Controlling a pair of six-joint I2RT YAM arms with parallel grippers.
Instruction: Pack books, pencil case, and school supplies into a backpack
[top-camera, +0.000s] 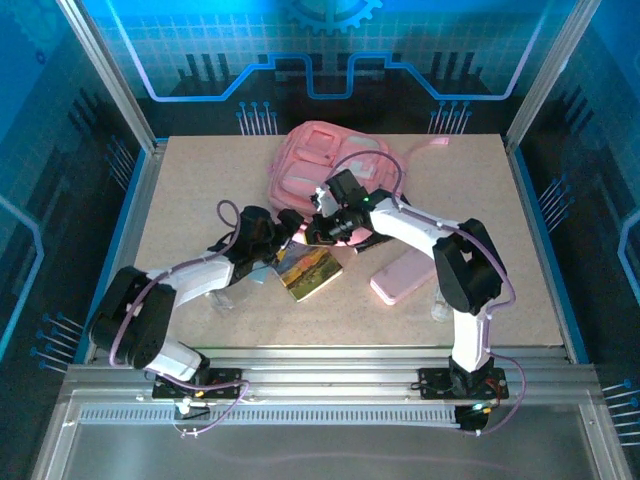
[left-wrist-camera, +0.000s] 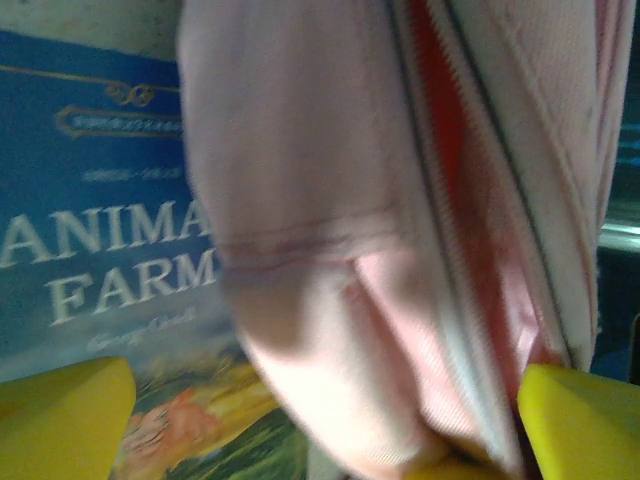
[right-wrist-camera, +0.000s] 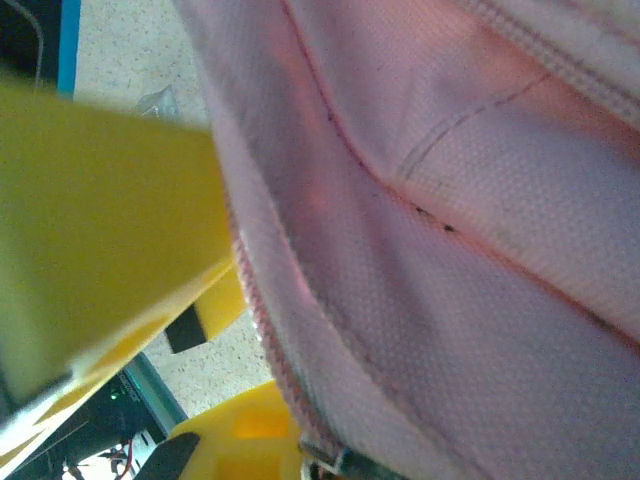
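The pink backpack (top-camera: 330, 160) lies at the table's middle back, its near edge lifted. My right gripper (top-camera: 322, 228) is shut on that zipper edge; in the right wrist view the backpack (right-wrist-camera: 450, 250) seam runs between the yellow fingers (right-wrist-camera: 120, 200) of the gripper (right-wrist-camera: 240, 340). My left gripper (top-camera: 292, 228) stands open right beside it, with backpack (left-wrist-camera: 330, 250) fabric hanging between its wide-apart fingertips (left-wrist-camera: 60, 420). The blue book (top-camera: 309, 270) lies just below the opening, its cover (left-wrist-camera: 90, 250) reading "Animal Farm". The pale-pink pencil case (top-camera: 403, 276) rests to its right. A dark book edge (top-camera: 376, 241) shows under the right arm.
A small clear item (top-camera: 224, 297) lies beside the left arm, and another (top-camera: 441, 306) stands by the right arm's base. Metal frame rails (top-camera: 140, 200) border the table on both sides, with a metal rail along the front.
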